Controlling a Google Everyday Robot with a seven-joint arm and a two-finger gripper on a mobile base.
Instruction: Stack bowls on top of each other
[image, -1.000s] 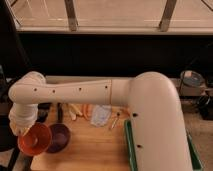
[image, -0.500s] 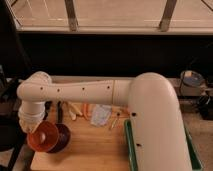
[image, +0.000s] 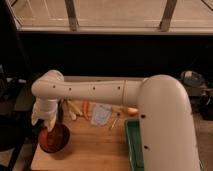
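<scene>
- At far left, over the wooden table (image: 95, 150), my gripper (image: 44, 120) hangs wrist-down just above the bowls (image: 54, 139) — my jaws are fairly wide open, holding nothing.
- Bowls: nested as one dark orange-red stack, near the table's left front corner, directly beneath me.
- Centre: scattered utensils (image: 77, 109) and a clear plastic bag (image: 101, 115) behind the stack — apart from it.
- Right: green tray (image: 133, 142), partly hidden by my white arm (image: 150, 110).
</scene>
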